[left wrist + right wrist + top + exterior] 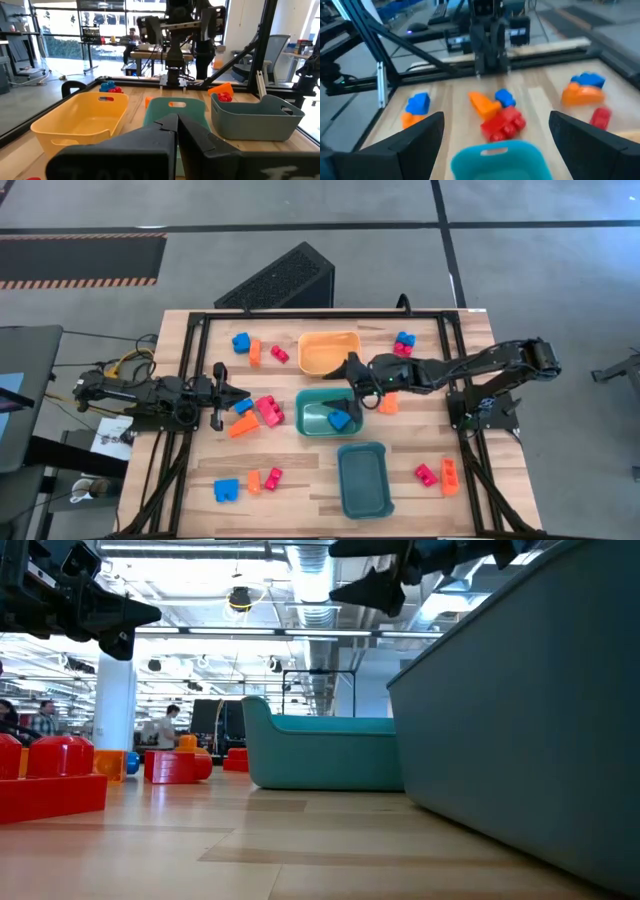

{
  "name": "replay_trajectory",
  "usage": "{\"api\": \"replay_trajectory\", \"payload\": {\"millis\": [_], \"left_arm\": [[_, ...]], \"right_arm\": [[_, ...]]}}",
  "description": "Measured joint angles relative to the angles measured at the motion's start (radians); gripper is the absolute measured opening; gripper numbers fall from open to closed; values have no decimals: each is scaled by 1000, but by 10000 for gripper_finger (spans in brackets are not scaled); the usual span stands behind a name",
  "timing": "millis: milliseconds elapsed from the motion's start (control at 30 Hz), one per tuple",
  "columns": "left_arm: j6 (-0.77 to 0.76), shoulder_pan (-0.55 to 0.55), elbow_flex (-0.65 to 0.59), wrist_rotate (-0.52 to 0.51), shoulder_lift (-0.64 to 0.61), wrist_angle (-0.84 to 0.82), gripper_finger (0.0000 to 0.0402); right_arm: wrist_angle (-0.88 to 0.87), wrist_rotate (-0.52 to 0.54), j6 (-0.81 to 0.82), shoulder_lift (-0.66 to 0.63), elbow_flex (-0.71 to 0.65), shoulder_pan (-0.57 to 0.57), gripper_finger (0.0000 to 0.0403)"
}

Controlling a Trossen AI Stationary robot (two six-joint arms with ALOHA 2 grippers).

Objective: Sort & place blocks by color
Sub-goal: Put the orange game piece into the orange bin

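The right gripper (352,385) hangs over the back edge of the green rectangular plastic tray (310,412) at the middle of the wooden slatted table (300,480), its two dark fingers spread wide with nothing between them; the right wrist view shows both fingers (415,137) far apart above that tray's rim (496,150); a small blue plastic brick (340,420) lies inside the green tray, just below the gripper; an orange brick (388,403) lies on the table just beside the tray, under the right arm.

The left gripper (240,393) waits at the table's left side, fingers pressed together and empty, pointing toward the trays; just beside its tip lie a red studded brick (269,411), a small blue brick (243,407) and an orange wedge brick (243,426).

The orange rectangular tray (328,351) sits behind the green one and looks empty; the teal rectangular tray (364,478) sits in front of it; other bricks are scattered on the wood: a blue, orange and red group (256,348) at the back left, a blue and red pair (403,343) at the back right, a blue, orange and red trio (249,483) at the front left, a red and orange pair (438,474) at the front right.
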Motion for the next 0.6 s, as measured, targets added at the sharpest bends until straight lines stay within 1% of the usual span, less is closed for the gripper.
{"api": "replay_trajectory", "payload": {"millis": [133,300,533,600], "left_arm": [[0,0,0,0,0,0,0],[0,0,0,0,0,1,0],[0,0,0,0,0,1,0],[0,0,0,0,0,0,0]], "right_arm": [[18,49,-55,0,0,-31,379],[13,44,-80,0,0,-74,379],[5,23,-152,-9,-1,-99,379],[14,21,-161,-34,-33,-110,379]]}}
